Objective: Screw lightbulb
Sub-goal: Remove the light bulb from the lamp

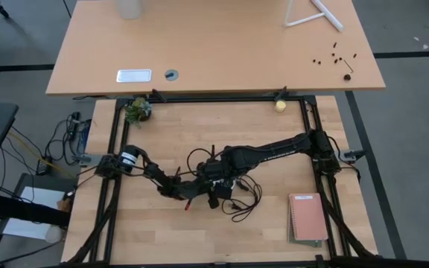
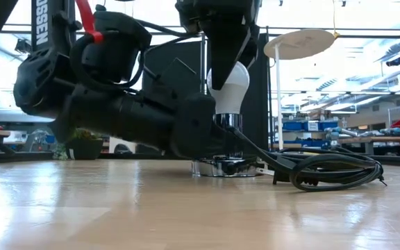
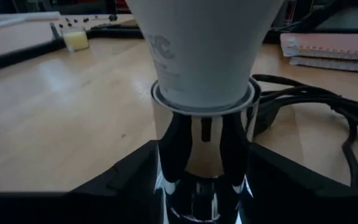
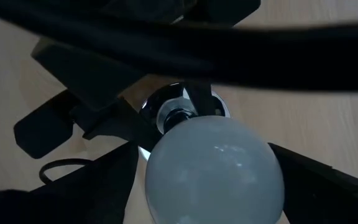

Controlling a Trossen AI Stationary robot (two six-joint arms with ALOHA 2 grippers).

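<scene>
The white lightbulb (image 2: 229, 87) stands upright with its narrow end in a shiny silver socket (image 2: 226, 123). The socket rests on its round base disc (image 2: 217, 168) on the wooden table, near the middle (image 1: 216, 184). My right gripper (image 4: 213, 168) comes down from above and is shut on the bulb's rounded head. My left gripper (image 3: 202, 180) lies low along the table and is closing on the socket's barrel. The bulb's screw base is hidden inside the socket. A black cord (image 2: 325, 170) loops away from the socket. My left gripper has the socket's chrome barrel (image 3: 202, 140) between its two fingers (image 3: 123, 177), one on each side, coming in level from the table's left. The socket stands upright on its base disc on the table. My right gripper pinches the bulb's rounded head (image 4: 213, 165) between its two fingers (image 4: 98, 180), coming from above and pointing down. The bulb stands upright, its neck (image 3: 204, 81) in the socket's mouth.
The black cord (image 1: 240, 201) lies coiled near the table's front, right of the socket. A pink notebook (image 1: 307, 217) lies at the front right. A small pale-yellow ball (image 1: 280, 106) and a small plant (image 1: 136, 110) sit at the far edge.
</scene>
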